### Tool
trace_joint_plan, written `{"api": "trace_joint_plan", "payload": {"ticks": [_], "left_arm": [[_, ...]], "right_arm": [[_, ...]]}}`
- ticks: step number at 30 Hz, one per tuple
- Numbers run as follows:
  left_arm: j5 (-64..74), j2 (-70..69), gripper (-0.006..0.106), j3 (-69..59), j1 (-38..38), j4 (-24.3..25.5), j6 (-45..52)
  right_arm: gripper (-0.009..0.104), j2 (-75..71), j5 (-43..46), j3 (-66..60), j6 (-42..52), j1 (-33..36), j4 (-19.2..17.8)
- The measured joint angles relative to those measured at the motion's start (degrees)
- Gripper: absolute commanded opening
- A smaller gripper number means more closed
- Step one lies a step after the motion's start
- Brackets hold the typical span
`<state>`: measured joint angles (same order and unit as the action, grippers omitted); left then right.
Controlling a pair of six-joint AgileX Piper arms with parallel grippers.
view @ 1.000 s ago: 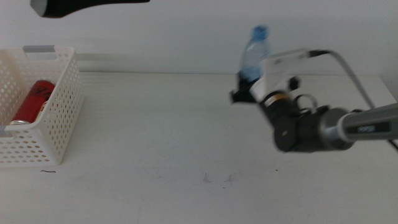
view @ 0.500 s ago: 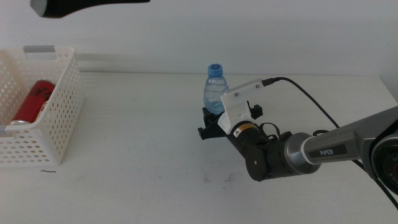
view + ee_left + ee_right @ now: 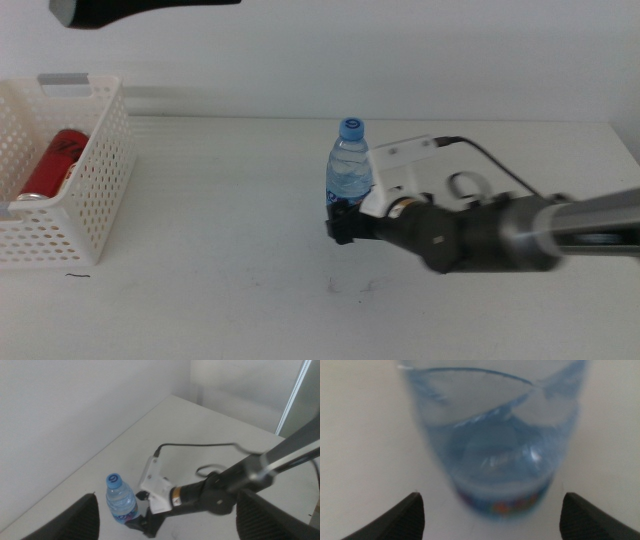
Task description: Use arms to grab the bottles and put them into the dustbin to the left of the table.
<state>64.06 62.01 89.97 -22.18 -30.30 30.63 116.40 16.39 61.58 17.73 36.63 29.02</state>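
Tabletop [image 3: 220, 230] carries little now: the white perforated dustbin [image 3: 95, 190] at its left edge holds the red can [image 3: 50, 165]. Mid-table, the right gripper [image 3: 345, 222] stands spread, jaws flanking the upright water bottle [image 3: 349, 165] without squeezing it. High above, the left gripper [image 3: 165, 520] waits open and empty.

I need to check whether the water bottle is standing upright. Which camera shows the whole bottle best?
The middle view: the water bottle shows from blue cap nearly to base, upright on the table, with the right end effector at its foot. The left wrist view shows it small from above; the right wrist view shows only its blurred lower body.
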Motion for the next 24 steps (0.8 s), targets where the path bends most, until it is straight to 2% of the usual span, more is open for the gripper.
{"api": "trace_joint_plan", "payload": {"ticks": [3,5,9,11,14,19,21,22,24], "left_arm": [[0.00,0.00,0.094,0.00,0.00,0.00,0.00],[0.00,0.00,0.094,0.00,0.00,0.00,0.00],[0.00,0.00,0.094,0.00,0.00,0.00,0.00],[0.00,0.00,0.094,0.00,0.00,0.00,0.00],[0.00,0.00,0.094,0.00,0.00,0.00,0.00],[0.00,0.00,0.094,0.00,0.00,0.00,0.00],[0.00,0.00,0.094,0.00,0.00,0.00,0.00],[0.00,0.00,0.094,0.00,0.00,0.00,0.00],[0.00,0.00,0.094,0.00,0.00,0.00,0.00]], "right_arm": [[0.083,-10.38,-7.42,-5.86,-0.23,0.00,3.22],[0.080,-17.54,-13.31,-9.03,-0.23,0.00,4.11],[0.079,-34.38,-28.97,-11.49,-0.30,0.00,3.21],[0.079,-42.87,-34.42,-10.98,-0.80,0.11,1.12],[0.079,-55.17,-39.37,-8.17,-6.79,0.11,-6.56],[0.079,-66.39,-48.86,-3.94,-25.04,0.11,-29.02],[0.079,-67.35,-52.44,-3.71,-30.42,0.11,-36.61],[0.079,-67.49,-54.17,-3.71,-32.24,0.11,-38.83],[0.079,-67.37,-56.82,-3.71,-34.15,0.11,-40.97]]}}
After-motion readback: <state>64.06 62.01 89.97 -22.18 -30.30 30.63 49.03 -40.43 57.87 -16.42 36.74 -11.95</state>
